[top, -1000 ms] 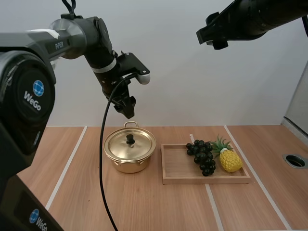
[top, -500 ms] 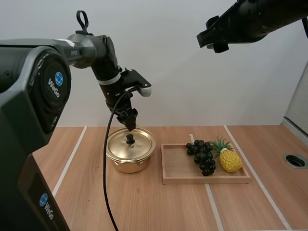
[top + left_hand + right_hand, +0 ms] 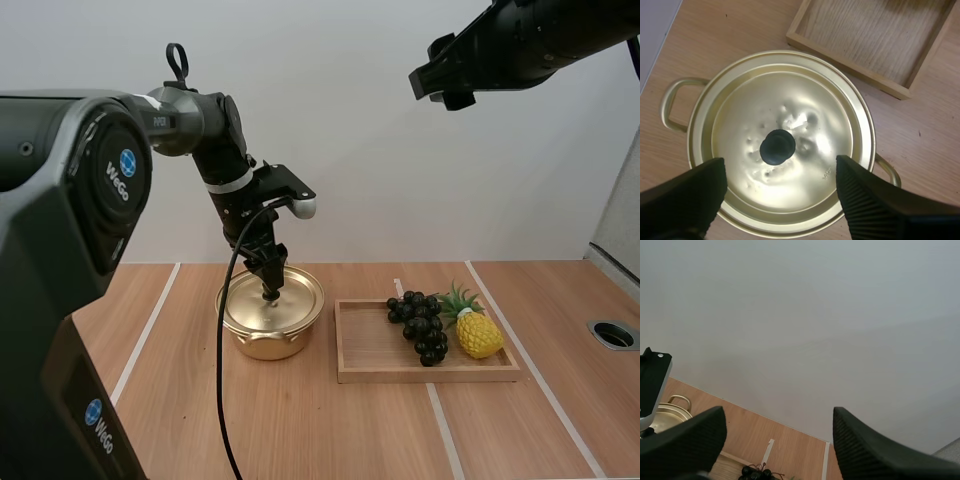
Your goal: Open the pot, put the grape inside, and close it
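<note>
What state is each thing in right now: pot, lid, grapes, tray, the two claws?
pot: closed, upright.
lid: on the pot.
tray: holds grapes and a pineapple.
grapes: lying in the tray.
left gripper: open, over the lid's knob.
right gripper: open, raised, empty.

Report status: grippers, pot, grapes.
Left gripper open over lid knob. Right gripper open, raised high. Lid on pot; grapes in tray. Nothing in the way.

White "WeGo" beside a blue globe badge on the left arm's black shoulder housing (image 3: 70,200) at nine o'clock, second "WeGo" badge on its lower casing (image 3: 75,430) at seven o'clock
</note>
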